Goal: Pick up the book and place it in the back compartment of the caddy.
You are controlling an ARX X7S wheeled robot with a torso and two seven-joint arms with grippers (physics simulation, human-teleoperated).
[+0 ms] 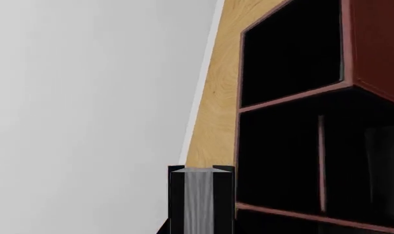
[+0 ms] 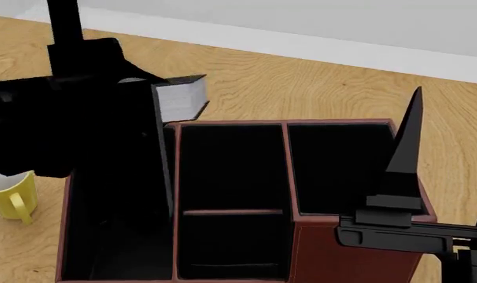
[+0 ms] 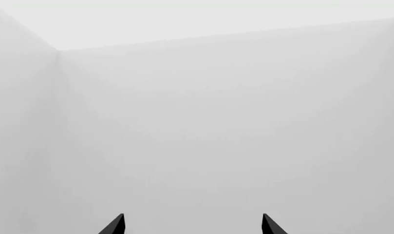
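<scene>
The caddy [image 2: 344,250] is a dark red-brown box with a black interior and four sections, filling the middle of the head view. Its back compartment is the larger section of the middle column, on the side away from me. My left gripper [image 2: 144,91] is shut on the book [image 2: 181,97] and holds it in the air above the caddy's far left corner. In the left wrist view the book's white page edge [image 1: 200,200] shows between black covers, beside the caddy [image 1: 294,95]. My right gripper [image 2: 407,147] is open and empty, pointing up over the caddy's right side.
A yellow mug [image 2: 10,197] stands on the wooden table [image 2: 317,82] left of the caddy, partly behind my left arm. A pale grey wall runs behind the table's far edge. The right wrist view shows only the blank wall and the gripper's two spread fingertips [image 3: 117,225].
</scene>
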